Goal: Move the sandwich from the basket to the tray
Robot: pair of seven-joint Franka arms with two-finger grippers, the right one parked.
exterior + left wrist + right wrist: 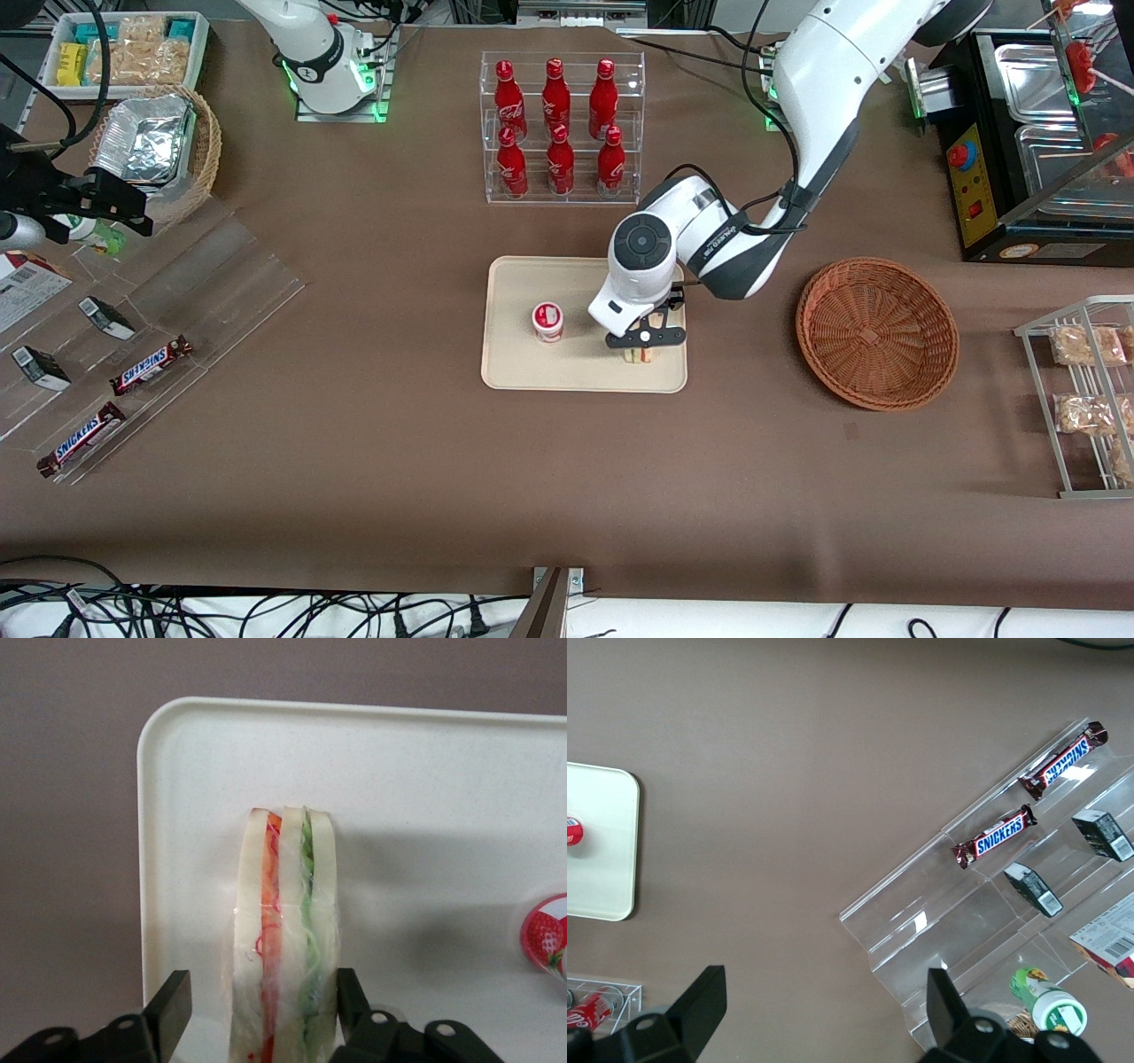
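Front view: left arm's gripper [646,346] is low over the tray [514,372], at the tray end nearer the basket [877,332]. Sandwich [639,356] stands on edge on the tray directly beneath the gripper, only partly visible under the fingers.

Left wrist view: sandwich [285,939] sits between the two fingers [170,1005], wrapped in clear film, bread slices upright, with red and green filling layers showing. Jaws are parted wider than the sandwich; there is a visible gap on one side, while the other finger is close to or touching the bread, contact not resolvable. Nothing is clamped.

Small red-and-white cup [547,321] stands on the same tray, beside the gripper toward the parked arm's end. Basket sits on the brown tabletop [354,461], well apart from the gripper.
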